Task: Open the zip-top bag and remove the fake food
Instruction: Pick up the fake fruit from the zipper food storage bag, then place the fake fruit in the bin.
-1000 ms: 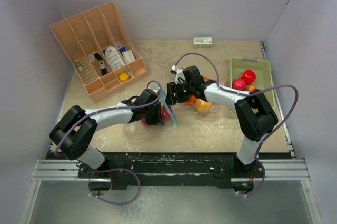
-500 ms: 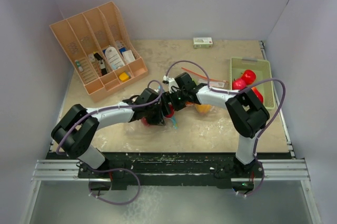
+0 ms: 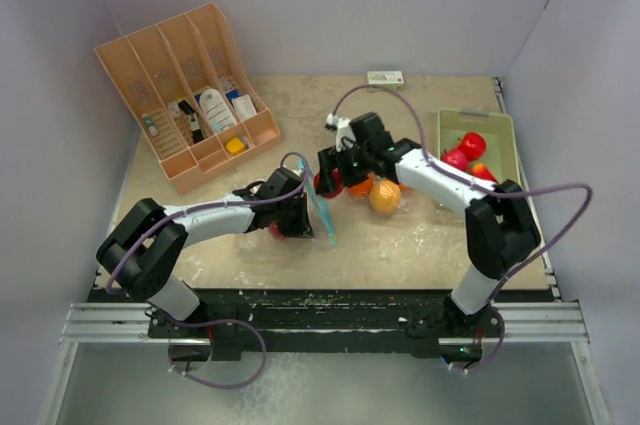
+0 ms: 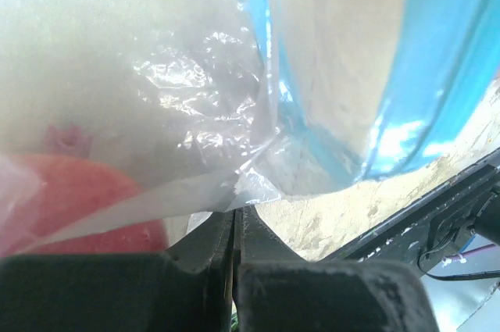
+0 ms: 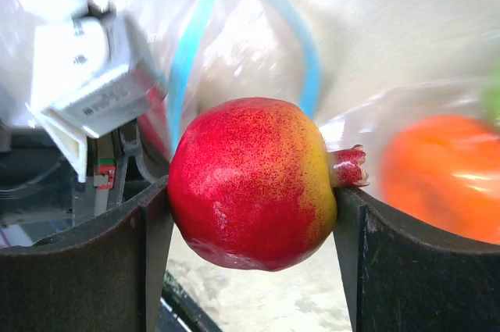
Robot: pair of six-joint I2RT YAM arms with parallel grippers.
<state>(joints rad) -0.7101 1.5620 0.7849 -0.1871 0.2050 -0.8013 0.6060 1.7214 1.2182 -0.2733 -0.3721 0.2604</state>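
Three toy fruits (image 3: 457, 158) sit in the pale green tray (image 3: 500, 125) on the right side of the table (image 3: 420, 245). Two are red, and a red-and-orange one (image 3: 481, 169) is tucked in beside them.

The right gripper (image 3: 330, 183) is clamped on a red-and-yellow fruit (image 5: 250, 180), one finger on each side, close to the mouth of the zip-top bag (image 4: 195, 98). The wrist view shows a little stem nub sticking out toward the right finger.

The left gripper (image 4: 237, 234) has its fingers pressed together on a fold of the bag's clear plastic. The blue zip strip (image 4: 437, 74) loops past just above the pinch, so the mouth looks pulled apart. One more red fruit (image 4: 70, 199) is inside the bag, right next to those fingers and behind the plastic.

Two orange fruits (image 3: 385, 196) lie just to the right of the right gripper. They're inside the bag, since the shiny plastic can be seen over them.

At the back left there's a peach organizer (image 3: 150, 65) with long slots and small front compartments. It holds a few white bottles or packets, and a yellow piece (image 3: 235, 145) sits in one front compartment. A small box (image 3: 385, 77) sits by the back wall, well apart from everything else.
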